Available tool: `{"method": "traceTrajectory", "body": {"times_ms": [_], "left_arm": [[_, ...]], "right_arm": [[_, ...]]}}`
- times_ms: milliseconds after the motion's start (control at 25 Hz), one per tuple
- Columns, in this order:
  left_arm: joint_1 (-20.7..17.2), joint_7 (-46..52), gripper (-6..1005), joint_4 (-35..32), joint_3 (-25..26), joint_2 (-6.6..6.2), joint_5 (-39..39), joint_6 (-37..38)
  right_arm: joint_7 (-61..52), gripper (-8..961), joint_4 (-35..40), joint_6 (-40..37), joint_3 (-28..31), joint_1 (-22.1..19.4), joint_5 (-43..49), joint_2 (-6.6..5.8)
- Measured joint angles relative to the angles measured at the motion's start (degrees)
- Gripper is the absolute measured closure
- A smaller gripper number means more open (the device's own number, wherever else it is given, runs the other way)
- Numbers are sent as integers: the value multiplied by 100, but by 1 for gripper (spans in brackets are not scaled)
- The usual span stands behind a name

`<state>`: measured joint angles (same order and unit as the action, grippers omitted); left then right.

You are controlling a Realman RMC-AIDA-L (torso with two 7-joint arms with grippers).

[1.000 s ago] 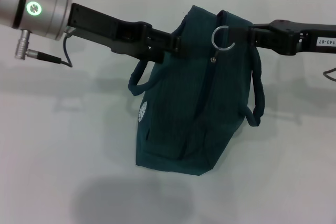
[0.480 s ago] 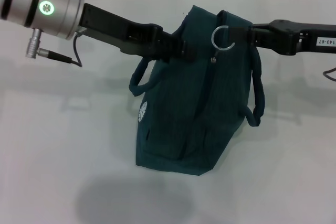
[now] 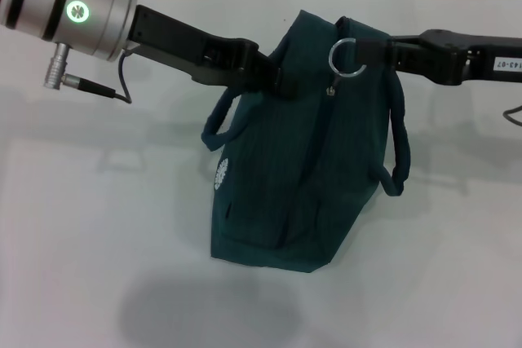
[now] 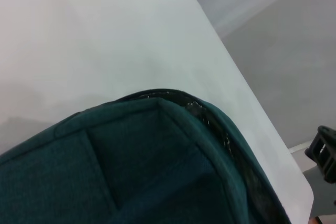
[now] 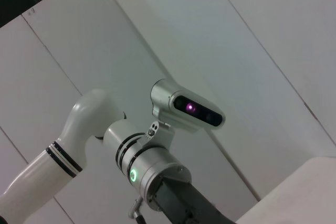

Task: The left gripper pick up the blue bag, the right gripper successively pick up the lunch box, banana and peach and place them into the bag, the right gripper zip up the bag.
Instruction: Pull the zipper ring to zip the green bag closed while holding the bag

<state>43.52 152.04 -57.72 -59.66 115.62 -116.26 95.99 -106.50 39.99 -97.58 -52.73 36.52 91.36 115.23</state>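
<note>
Teal fabric stands upright: I've got the blue bag [image 3: 306,152] resting on the white table [image 3: 98,226], left gripper [image 3: 277,79] closing on its upper left side, right gripper [image 3: 371,50] clamped by the zipper ring [image 3: 342,59], steadying for zipping.

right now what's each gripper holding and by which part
Only the right holds the blue bag, which rests on the table: left gripper still closing at its top left edge, right gripper at the zipper end by the metal ring.
</note>
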Motion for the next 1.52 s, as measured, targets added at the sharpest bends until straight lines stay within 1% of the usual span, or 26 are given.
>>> {"method": "traceTrajectory", "body": {"times_ms": [80,480,600,800,960,1160,1360,1520], "left_arm": [[0,1,807,0,-1,-1,9,0],[-1,6,958,-1,36,-16,45,-9],[-1,3,960,72,108,-42,201,-6],[-2,-56,963,403,153,-108,445,-2],[0,-151,964,532,186,-111,533,3],[-21,-197,965,541,190,-110,555,5],[-28,-303,966,583,198,-87,569,7],[1,-421,965,858,248,-110,738,11]], "right_arm": [[6,950,0,-4,0,-23,-4,0],[44,950,0,-15,0,-71,-63,-1],[58,950,-5,-10,0,-113,-136,-1],[127,950,-81,6,1,-138,-170,-7],[146,950,-144,32,18,-135,-172,-22],[148,950,-149,40,68,-120,-172,-36],[131,950,-158,83,78,-122,-172,-56],[112,950,-276,106,138,-104,-172,-110]]}}
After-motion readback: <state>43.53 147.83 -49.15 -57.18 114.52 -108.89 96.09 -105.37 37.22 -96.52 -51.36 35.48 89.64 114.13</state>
